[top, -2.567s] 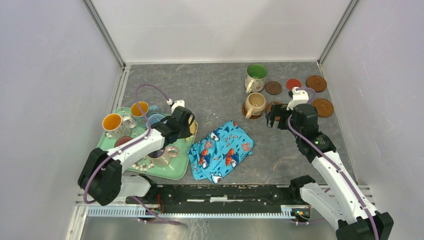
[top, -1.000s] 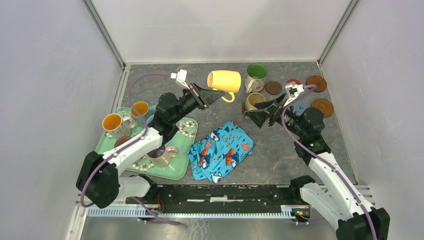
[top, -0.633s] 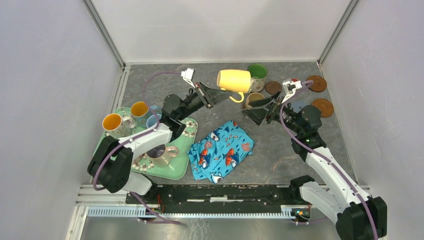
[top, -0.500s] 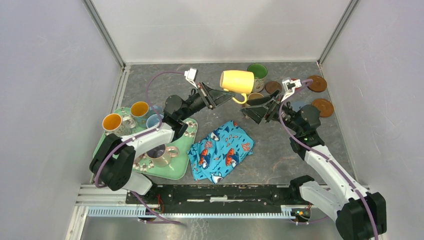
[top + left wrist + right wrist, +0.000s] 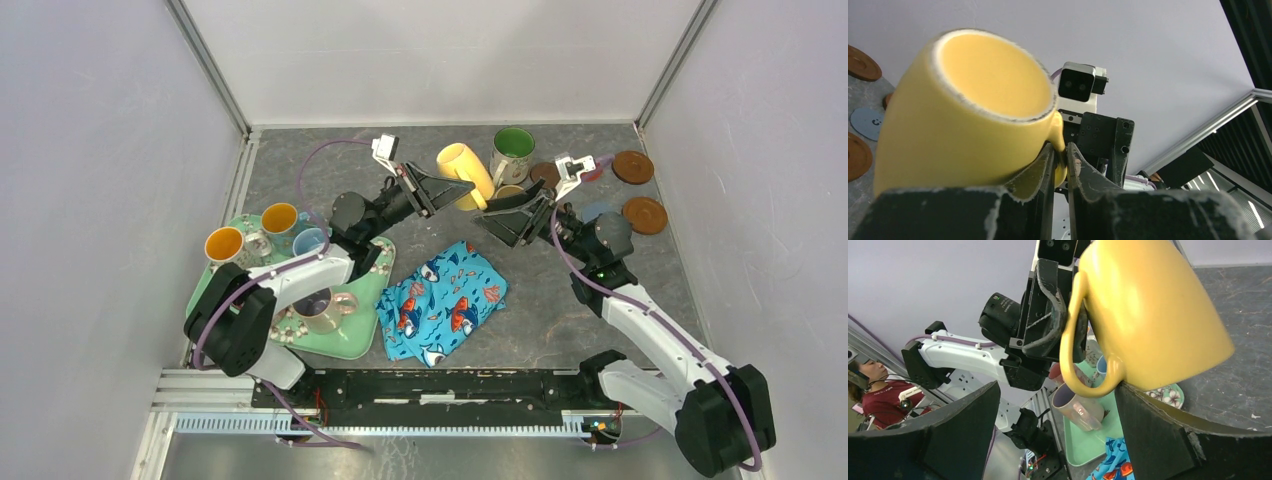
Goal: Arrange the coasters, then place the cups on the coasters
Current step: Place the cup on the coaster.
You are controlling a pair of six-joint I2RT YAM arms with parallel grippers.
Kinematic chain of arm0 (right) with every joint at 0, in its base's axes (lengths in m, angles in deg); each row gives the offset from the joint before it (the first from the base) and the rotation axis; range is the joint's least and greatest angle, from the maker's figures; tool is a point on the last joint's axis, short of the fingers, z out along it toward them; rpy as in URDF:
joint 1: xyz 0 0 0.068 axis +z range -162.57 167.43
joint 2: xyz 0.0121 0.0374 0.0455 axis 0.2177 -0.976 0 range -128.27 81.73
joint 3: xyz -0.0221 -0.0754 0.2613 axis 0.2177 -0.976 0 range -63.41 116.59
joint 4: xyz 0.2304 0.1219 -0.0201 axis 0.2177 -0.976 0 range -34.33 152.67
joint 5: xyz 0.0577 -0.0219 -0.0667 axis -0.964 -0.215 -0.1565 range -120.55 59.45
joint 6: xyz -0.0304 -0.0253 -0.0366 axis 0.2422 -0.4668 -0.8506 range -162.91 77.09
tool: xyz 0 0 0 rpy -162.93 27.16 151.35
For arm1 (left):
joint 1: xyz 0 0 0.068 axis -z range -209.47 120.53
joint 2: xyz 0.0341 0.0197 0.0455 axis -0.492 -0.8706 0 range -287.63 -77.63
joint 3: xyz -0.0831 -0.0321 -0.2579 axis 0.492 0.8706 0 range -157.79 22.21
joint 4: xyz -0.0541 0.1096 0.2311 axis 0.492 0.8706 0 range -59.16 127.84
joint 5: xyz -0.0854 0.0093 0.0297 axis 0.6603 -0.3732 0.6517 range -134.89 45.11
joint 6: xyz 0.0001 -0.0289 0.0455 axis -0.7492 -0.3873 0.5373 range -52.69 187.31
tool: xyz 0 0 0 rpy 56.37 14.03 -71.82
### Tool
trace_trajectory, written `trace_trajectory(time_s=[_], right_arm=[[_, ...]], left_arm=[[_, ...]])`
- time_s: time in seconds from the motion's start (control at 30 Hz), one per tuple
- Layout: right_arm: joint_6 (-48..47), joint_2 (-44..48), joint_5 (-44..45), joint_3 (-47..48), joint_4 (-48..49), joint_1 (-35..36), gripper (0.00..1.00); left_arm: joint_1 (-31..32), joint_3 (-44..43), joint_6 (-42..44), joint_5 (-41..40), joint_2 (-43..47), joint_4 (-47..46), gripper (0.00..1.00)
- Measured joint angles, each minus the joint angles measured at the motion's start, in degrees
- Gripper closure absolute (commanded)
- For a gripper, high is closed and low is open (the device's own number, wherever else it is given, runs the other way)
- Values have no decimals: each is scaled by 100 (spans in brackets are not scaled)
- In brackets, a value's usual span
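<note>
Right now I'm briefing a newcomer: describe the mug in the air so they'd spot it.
Look above the far middle of the grey table, beyond the fish-print cloth. The left claw pinches a tilted mug by its handle; it alone is plain yellow and lifted.

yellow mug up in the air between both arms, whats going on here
The left end effector is shut on the handle of the yellow ceramic mug, holding it tilted in the air above the grey table. The right end effector is open wide right at the mug, which looks like a handover. Brown round coasters lie at the back right. Other mugs sit on the green floral tray.
</note>
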Motion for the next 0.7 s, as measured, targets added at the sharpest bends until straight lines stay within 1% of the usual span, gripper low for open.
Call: trace_trajectory(time_s=[0.13,0.3,0.7], right_arm=[[109,-15,52,-2,87,50,16],[9,-26,192,0,2,52,16],[-1362,149,918,151,-1738,188,14]], left_arm=[[0,-2,0,-31,-44,-44,98],[13,9,2,-33,-46,-74,98],[20,345,7,-260,4,455,98]])
